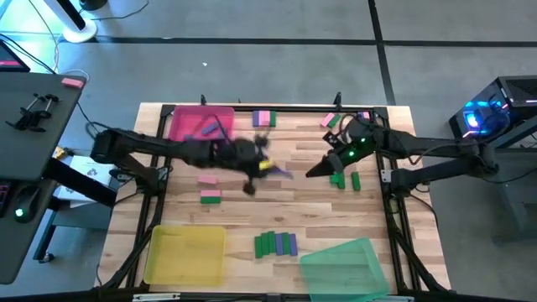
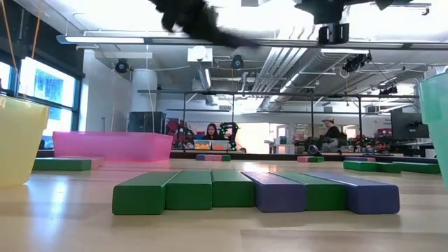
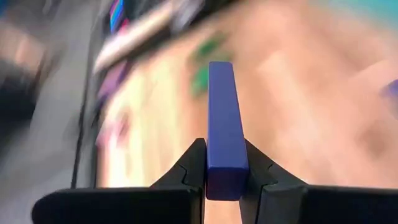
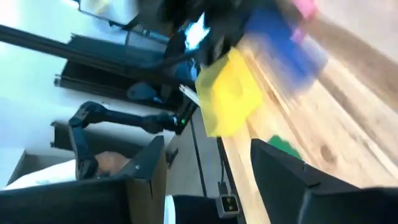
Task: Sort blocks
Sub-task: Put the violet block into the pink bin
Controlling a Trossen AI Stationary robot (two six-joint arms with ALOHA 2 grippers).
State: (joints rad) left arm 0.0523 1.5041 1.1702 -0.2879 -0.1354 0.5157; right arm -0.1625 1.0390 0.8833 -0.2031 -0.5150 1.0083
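2 dark arms [image 1: 159, 147]; right wrist [image 1: 348, 151] w/ green lights, black fingers [image 3: 193, 168].

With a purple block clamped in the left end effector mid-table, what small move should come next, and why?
Probably carry it on toward a tray: the left end effector grips the purple block upright above the table, clear of the wood.

Purple-blue block [image 3: 225, 124]; pink tray [image 1: 200, 123]; yellow tray [image 1: 186, 254]; translucent green tray [image 1: 346, 267]

Left wrist view: table [image 3: 298, 93] and blocks beyond purple-blue block [image 3: 222, 124] are smeared; colours only. Right wrist view: background is blurred, right gripper [image 4: 208, 180] fingers are cut off at edge. Low view: arms are cropped at top; yellow tray [image 2: 17, 136] and green tray [image 2: 435, 119] are cut off at sides.
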